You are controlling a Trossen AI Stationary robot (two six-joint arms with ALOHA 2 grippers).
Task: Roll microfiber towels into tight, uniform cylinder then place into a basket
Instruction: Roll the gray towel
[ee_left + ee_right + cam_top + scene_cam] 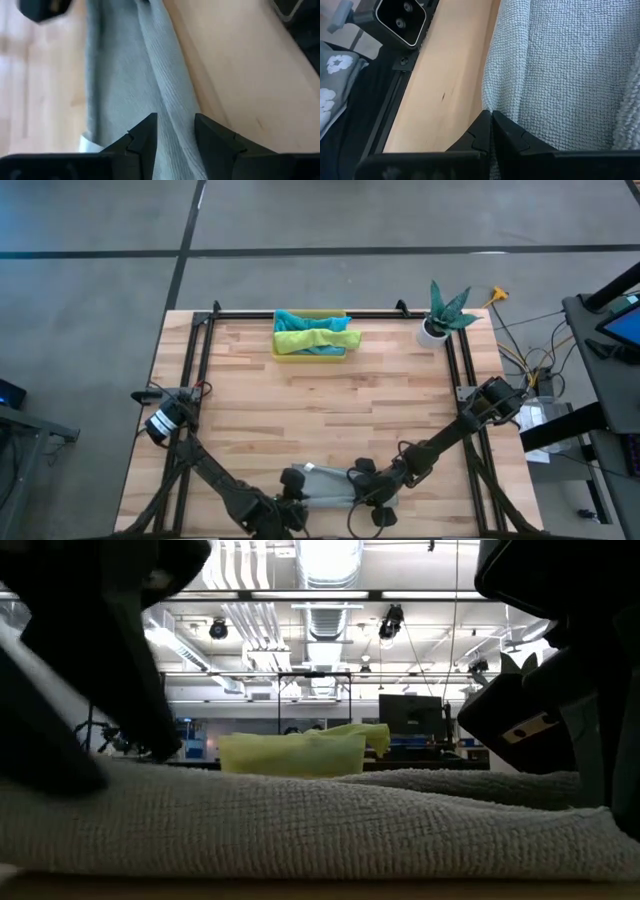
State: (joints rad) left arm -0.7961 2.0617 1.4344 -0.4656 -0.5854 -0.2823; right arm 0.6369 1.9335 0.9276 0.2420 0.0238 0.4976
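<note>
At the bench's six o'clock edge, left gripper (175, 132) jaws straddled the grey towel (330, 485), right gripper (491, 131) jaws clenched on its hem; rolling tightly would need even tension.

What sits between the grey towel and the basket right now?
Nothing visible. Bare table lies between the grey towel at the near edge and the basket at the far edge. The plant pot stands off to the side.
</note>
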